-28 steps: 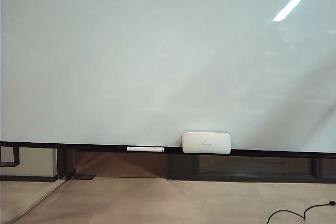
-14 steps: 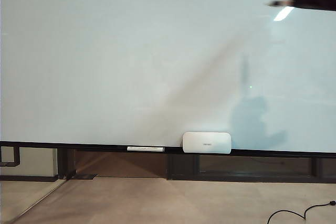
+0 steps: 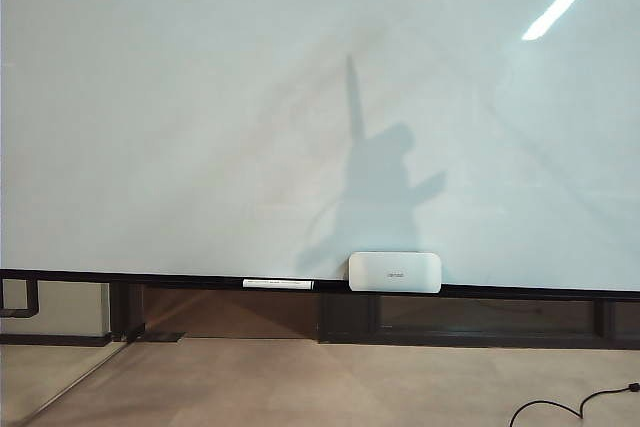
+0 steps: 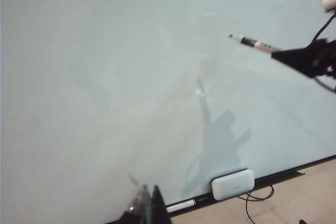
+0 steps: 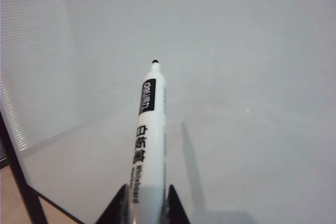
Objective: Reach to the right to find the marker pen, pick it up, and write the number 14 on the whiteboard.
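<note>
Right end effector [image 5: 146, 203]: clamped on the barrel of a white cylindrical whiteboard marker pen [image 5: 146, 145], black tip uncapped, pointing at the board and apart from it. In the exterior view it sits at the top edge, right of centre.

Left end effector [image 4: 148, 207]: raised, about level with the right one, fingers together, holding nothing.

Judgement: bring the tip square to the surface with light contact; draw the "1" as one downward stroke.

Large glossy pale grey-white whiteboard [image 3: 200, 127]: no strokes visible. A white rounded eraser [image 3: 394, 272] rests on the rail.

White marker pen [image 5: 147, 145], black lettering.
</note>
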Controlling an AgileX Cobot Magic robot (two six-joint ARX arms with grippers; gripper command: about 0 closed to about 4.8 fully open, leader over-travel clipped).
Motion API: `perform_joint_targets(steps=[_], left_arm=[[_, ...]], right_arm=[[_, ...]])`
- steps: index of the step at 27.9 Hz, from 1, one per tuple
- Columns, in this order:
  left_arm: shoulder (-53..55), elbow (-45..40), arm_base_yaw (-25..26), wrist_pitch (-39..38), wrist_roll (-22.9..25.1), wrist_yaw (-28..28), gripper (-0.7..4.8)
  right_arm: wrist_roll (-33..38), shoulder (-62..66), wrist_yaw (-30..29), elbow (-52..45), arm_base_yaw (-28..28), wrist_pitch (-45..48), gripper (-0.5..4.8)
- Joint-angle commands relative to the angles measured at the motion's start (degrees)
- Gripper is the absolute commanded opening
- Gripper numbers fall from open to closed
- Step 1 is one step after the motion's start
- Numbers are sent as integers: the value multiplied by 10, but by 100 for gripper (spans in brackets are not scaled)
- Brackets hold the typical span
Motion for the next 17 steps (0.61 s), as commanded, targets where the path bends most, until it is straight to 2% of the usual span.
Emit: perform_joint_targets(steps=[1, 4, 8, 13, 17], left_arm=[[0, 3, -1, 8, 6, -2, -6], [0, 5, -1, 8, 16, 1, -6], [1, 10, -1, 7, 22, 44, -6], [1, 11, -1, 7, 28, 44, -6], [1, 12, -1, 14, 28, 44, -6]], right_arm=[[0, 28, 9, 39, 9, 1, -1], [0, 49, 9, 66, 15, -6, -1], [-10, 61, 37, 96, 24, -24, -1], [-43, 66, 85, 115, 32, -24, -1], [-45, 84, 90, 145, 33, -30, -1]])
